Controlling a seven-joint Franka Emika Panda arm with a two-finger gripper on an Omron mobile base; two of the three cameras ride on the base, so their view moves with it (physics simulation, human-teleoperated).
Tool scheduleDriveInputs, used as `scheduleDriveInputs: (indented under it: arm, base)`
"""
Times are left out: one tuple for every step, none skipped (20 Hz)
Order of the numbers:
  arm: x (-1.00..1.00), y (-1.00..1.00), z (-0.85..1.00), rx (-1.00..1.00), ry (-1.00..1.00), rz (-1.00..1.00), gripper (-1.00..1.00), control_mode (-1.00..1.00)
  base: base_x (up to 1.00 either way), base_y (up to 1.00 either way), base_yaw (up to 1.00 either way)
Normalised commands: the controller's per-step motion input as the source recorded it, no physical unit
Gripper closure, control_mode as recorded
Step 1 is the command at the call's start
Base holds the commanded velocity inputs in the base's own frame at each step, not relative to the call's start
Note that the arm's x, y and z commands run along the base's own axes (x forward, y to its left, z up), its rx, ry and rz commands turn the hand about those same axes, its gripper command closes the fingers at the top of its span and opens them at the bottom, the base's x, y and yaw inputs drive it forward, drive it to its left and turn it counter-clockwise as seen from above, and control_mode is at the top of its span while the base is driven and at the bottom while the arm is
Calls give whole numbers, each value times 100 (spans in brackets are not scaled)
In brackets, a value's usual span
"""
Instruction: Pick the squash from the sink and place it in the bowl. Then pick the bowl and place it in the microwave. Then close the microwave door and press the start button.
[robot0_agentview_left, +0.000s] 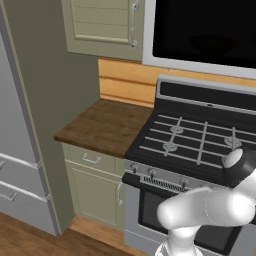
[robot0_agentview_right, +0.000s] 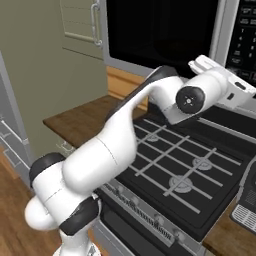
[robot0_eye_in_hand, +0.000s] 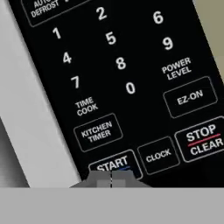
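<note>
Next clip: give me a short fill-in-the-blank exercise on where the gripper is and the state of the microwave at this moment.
1. The gripper has its fingertips pressed together, so it is ____.
2. On the microwave keypad, the fingertips sit right at the button marked ____.
3. The microwave door with its black glass window is ____.
4. Directly below the microwave is a black gas ____.

Missing words: shut; START; closed; stove
</note>
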Motion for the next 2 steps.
scheduleDriveInputs:
  arm:
    - [-65, 0, 0, 0, -5, 0, 100, -100]
    - [-71, 0, 1, 0, -9, 0, 100, -100]
  base:
    - [0, 0, 0]
    - [0, 0, 0]
